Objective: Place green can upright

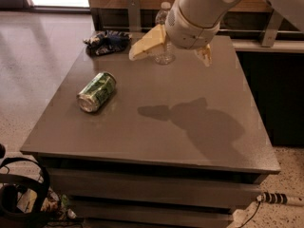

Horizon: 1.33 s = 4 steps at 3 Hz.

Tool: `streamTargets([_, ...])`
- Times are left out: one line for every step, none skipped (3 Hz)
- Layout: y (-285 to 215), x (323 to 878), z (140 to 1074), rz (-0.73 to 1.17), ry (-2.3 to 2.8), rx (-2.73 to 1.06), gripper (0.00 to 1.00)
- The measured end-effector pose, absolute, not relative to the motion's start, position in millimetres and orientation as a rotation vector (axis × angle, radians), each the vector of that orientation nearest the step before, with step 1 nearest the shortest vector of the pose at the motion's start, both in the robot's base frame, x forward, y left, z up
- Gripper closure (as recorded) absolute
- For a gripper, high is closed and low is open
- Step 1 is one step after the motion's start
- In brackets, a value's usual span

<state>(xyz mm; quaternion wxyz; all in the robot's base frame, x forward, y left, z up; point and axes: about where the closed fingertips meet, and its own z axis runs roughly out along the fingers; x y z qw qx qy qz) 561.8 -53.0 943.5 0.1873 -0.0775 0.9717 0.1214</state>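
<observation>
The green can (97, 91) lies on its side on the left part of the grey table (190, 141), one silver end facing the front left. My gripper (170, 58) hangs above the table's back middle, to the right of and beyond the can and well apart from it. Its two cream fingers (146, 43) are spread wide, so it is open and holds nothing. The arm's large white wrist hides part of the table's back edge.
A clear plastic water bottle (164, 14) stands at the back of the table, behind and between the fingers. A crumpled dark blue bag (107, 41) lies at the back left corner. A railing and counter run behind the table. Cables lie on the floor at lower left.
</observation>
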Motion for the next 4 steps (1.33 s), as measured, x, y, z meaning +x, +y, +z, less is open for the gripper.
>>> streamTargets([-26.9, 571.2, 934.6, 0.369, 2.757, -0.037, 0.00])
streamTargets([-24.0, 571.4, 933.3, 0.394, 2.768, 0.096, 0.00])
streamTargets([-22.0, 573.0, 933.1, 0.399, 2.777, 0.088, 0.00])
streamTargets([-7.5, 582.7, 929.5, 0.418, 2.829, 0.049, 0.00])
